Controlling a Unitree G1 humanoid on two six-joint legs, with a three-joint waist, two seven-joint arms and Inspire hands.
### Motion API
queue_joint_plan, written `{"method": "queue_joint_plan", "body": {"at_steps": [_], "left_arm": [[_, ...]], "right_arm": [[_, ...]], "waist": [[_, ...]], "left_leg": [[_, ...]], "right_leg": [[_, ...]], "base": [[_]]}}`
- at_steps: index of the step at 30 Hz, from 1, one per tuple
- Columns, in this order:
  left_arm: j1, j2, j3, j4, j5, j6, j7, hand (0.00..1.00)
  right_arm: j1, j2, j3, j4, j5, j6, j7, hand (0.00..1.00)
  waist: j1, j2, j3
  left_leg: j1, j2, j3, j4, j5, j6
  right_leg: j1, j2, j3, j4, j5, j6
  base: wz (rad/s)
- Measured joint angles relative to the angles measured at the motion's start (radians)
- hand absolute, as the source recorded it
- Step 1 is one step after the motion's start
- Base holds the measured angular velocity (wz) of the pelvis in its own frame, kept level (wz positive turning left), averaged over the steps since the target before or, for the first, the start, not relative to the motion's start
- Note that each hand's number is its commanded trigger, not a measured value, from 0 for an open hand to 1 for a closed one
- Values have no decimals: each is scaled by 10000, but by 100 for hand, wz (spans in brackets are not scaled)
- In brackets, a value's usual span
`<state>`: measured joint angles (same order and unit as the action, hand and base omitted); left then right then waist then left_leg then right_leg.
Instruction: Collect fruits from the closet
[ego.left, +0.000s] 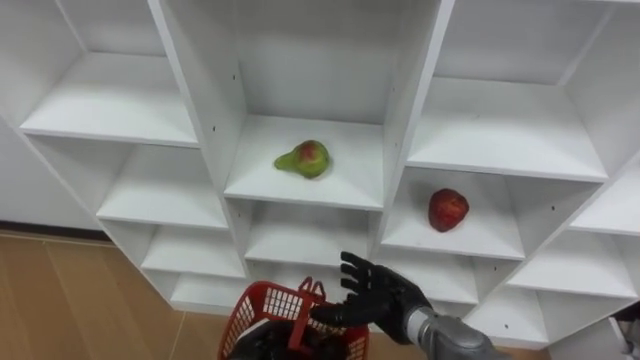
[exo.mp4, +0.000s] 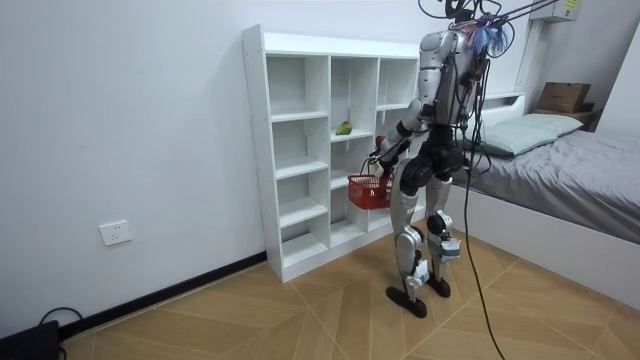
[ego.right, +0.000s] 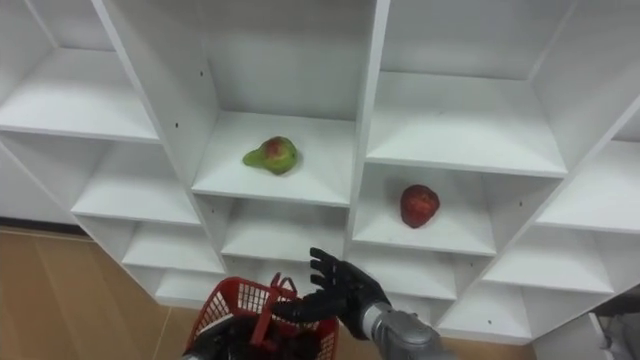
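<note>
Before the robot stands the white closet (ego.left: 405, 110). Near and low, a red basket (ego.left: 275, 300) sits ready for fruit. Just right of it hovers the right hand (ego.left: 375, 295), fingers spread and empty, probably readying a reach. A pear (ego.left: 305, 159) lies in the middle cubby, and an apple (ego.left: 448, 209) sits lower right.

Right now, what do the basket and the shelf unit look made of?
Basket: red plastic by the look, going by its moulded open-lattice walls. Shelf unit: probably white laminated board with a matte finish, going by its flat, thin panels and the small peg holes in the uprights.
</note>
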<state>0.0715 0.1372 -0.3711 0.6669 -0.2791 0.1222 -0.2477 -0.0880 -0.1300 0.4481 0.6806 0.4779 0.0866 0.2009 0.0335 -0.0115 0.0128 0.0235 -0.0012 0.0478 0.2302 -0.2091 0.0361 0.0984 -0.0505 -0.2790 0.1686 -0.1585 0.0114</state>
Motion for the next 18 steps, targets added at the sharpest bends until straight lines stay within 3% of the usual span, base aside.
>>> {"method": "queue_joint_plan", "body": {"at_steps": [12, 18], "left_arm": [[14, 88, 176, 543, 77, 11, 14, 100], [55, 102, 184, 610, 87, 11, 11, 100]], "right_arm": [[337, -308, 3, -1170, -247, 32, 329, 0], [336, -374, 0, -2957, -1029, 159, 442, 0]], "waist": [[-5, 80, -37], [19, 58, -42]], "left_leg": [[228, -53, 47, -54, -1, 2], [211, -115, 53, -55, 6, 16]], "right_leg": [[207, -21, -1, 3, -13, 21], [182, -44, 95, -27, -47, 61]], "base": [[0], [0]]}}
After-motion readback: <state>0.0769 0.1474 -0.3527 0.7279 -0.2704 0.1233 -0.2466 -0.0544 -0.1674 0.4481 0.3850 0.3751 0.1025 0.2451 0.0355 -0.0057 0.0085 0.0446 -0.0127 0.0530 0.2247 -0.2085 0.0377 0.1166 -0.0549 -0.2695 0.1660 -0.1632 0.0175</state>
